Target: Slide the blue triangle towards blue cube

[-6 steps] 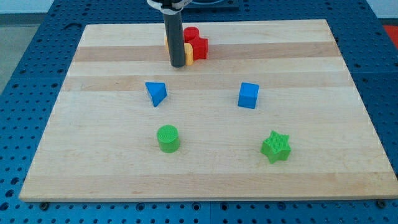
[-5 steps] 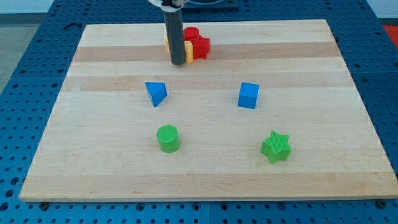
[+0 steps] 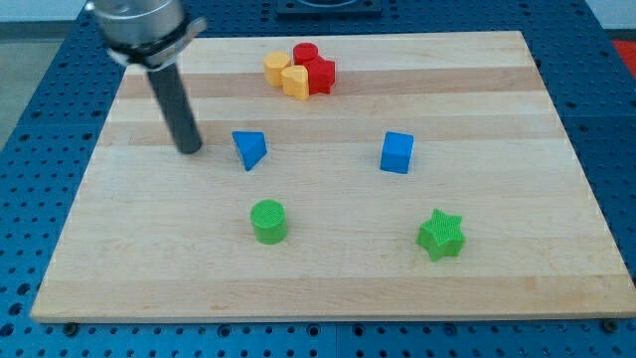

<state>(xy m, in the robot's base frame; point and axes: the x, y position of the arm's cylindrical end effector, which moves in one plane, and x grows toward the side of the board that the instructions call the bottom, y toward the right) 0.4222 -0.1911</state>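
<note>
Blue triangle [image 3: 249, 149] lies left of centre on the wooden board [image 3: 328, 283], well apart from the blue cube [image 3: 397, 152] to its right. My tip [image 3: 190, 151], a bare rod with no claw, stands near the triangle's left side.

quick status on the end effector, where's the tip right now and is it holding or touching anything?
My tip: no gripper, so it holds nothing. It stands just to the view's left of the blue triangle, a small gap between them, no contact. The blue cube lies beyond, to the right.

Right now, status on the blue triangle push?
My tip just left of the blue triangle, small gap, not touching. Blue cube off to the view's right. Nothing between them.
</note>
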